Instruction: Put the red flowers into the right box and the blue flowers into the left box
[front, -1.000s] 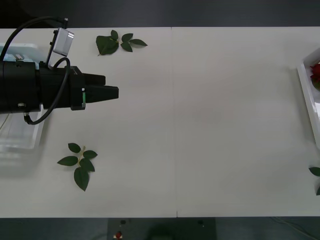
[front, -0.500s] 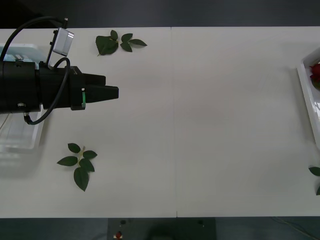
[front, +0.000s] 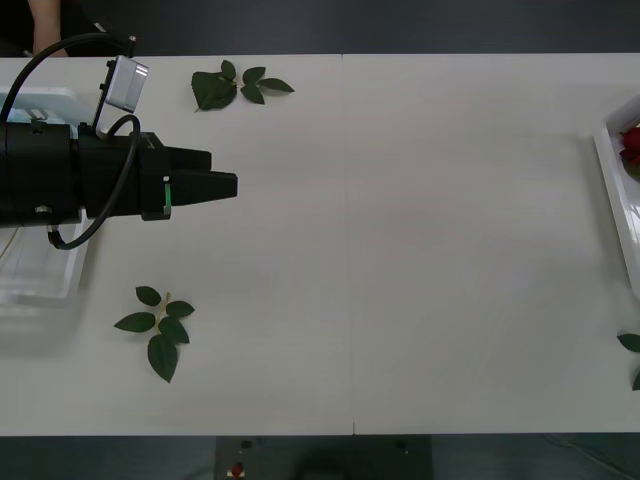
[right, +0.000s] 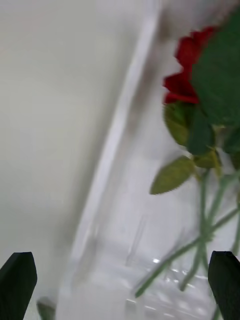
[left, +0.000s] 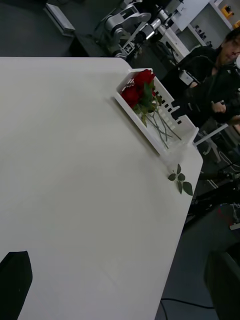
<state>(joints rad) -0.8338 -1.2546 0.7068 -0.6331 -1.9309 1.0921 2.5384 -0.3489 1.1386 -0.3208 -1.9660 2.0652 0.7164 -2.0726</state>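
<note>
**Sorting looks done; what remains is a clean pull-back**

Table (front: 420, 250) lies bare across its middle, with no bloom on it, so I judge the job at or near its end. The left arm reaches out over the left side, its gripper (front: 232, 186) with fingers wide apart and empty, beside the left box (front: 40, 285); blue flowers cannot be made out in that box. The right box (left: 172, 131) sits at the table's right end with the red flowers (left: 138, 91) lying inside, stems along the tray. The right gripper (right: 120, 280) hangs over that box, fingers wide apart, holding nothing. To finish well, it should lift straight up so the fingers do not catch stems.

Three loose leaf sprigs (front: 155, 325) lie about the table; none block either arm.
</note>
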